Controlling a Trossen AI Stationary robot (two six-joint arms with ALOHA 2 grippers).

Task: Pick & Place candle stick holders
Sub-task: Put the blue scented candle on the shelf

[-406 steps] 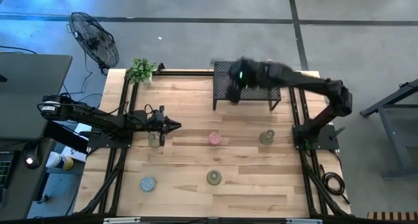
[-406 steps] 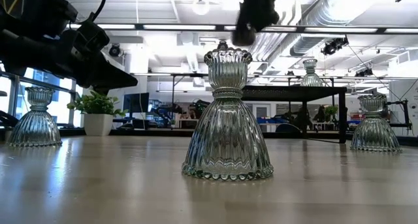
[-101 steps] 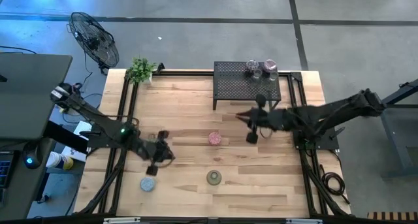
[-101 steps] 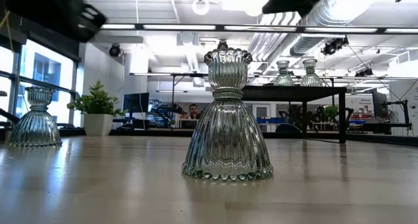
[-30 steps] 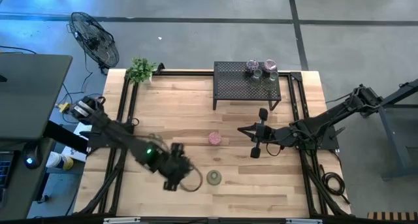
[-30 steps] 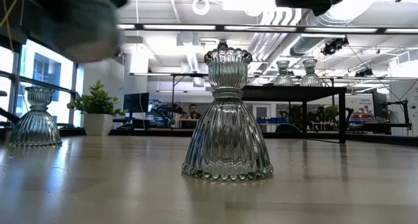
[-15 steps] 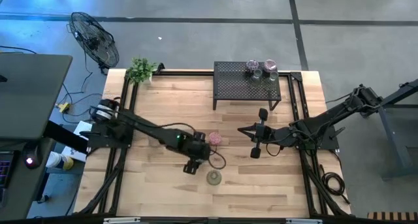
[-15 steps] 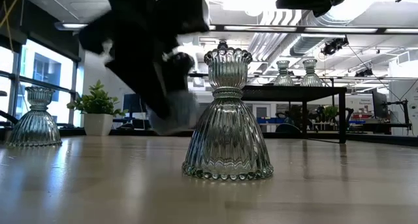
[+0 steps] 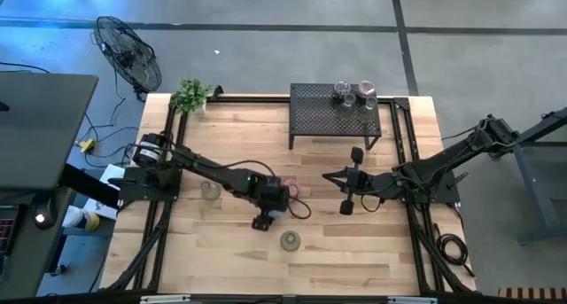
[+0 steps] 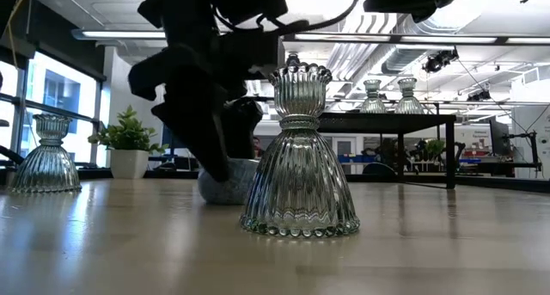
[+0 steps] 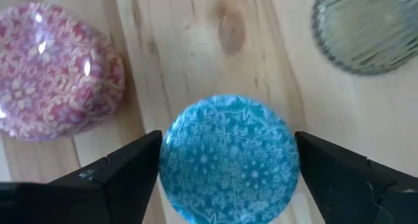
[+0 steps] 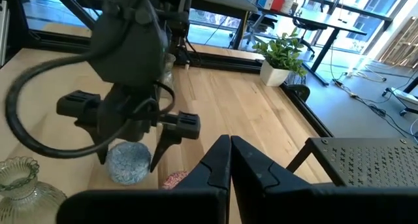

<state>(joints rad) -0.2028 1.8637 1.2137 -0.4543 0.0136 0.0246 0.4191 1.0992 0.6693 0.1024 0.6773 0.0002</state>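
Observation:
A round blue candle stick holder (image 11: 228,162) rests on its base on the wooden table (image 9: 230,268), beside a pink one (image 11: 55,70) and near an olive ribbed one (image 9: 290,241). My left gripper (image 11: 228,142) points steeply down over the blue holder, open, one finger close on each side of it. From the low view the blue holder (image 10: 228,190) sits on the table behind the olive holder (image 10: 299,157). A clear holder (image 9: 210,190) stands at the left. Two holders (image 9: 354,94) stand on the black mesh rack (image 9: 319,118). My right gripper (image 9: 328,176) hangs shut at mid right.
A small potted plant (image 9: 190,95) stands at the far left corner. The rack fills the far middle right. Bare table lies along the near edge and at the near left. A fan (image 9: 128,51) stands on the floor beyond the table.
My left gripper has swung from the near left toward the table's middle and come down, carrying the blue holder. The holder was clear of the table half a second ago and now rests on it beside the pink one.

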